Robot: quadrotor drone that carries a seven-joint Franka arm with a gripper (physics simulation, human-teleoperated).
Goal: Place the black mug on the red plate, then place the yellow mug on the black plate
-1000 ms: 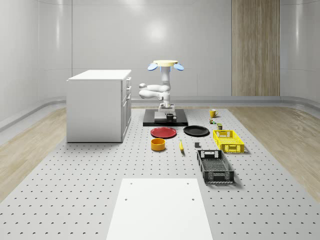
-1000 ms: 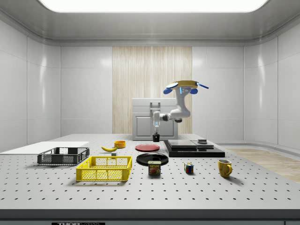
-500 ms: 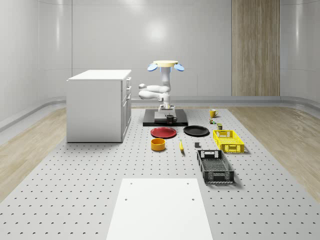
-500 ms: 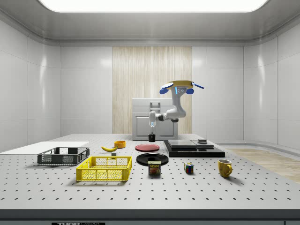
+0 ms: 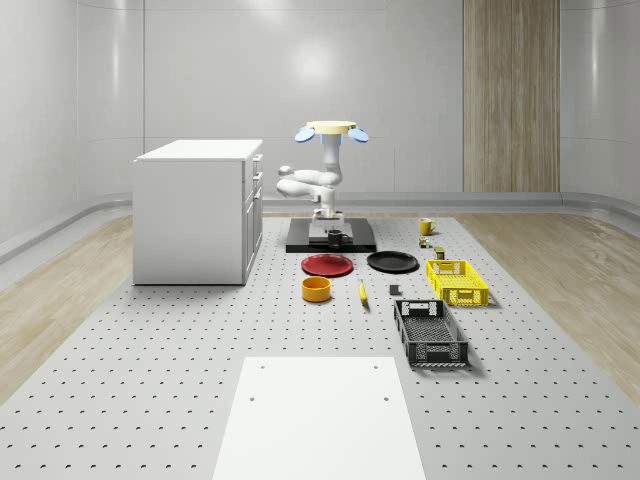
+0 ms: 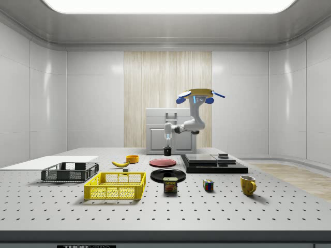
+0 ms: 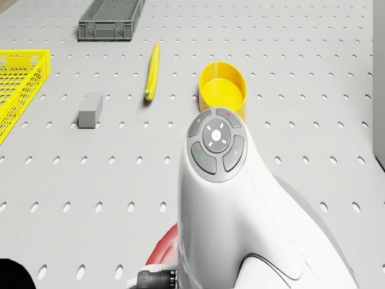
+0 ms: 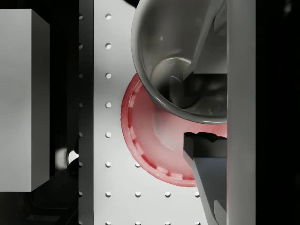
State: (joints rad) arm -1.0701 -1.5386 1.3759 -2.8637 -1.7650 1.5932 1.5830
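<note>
Black mug (image 8: 180, 61) upright, mouth up, clamped in hand (image 6: 167, 145), drone (image 6: 195, 94) hovering, seemingly beyond red plate (image 6: 162, 162).

— What sort of place is this?

— A lab, a rendered test room. The floor around the white cabinet (image 5: 198, 210) is a grey perforated table (image 5: 150, 380) with a regular grid of holes, like an optical bench.

— Anything else?

— Pale panelled walls, a wood-striped panel (image 6: 167, 98) behind the cabinet, a glowing ceiling panel (image 6: 165, 5) above, and a white slab (image 5: 318, 415) well in front of it.
</note>
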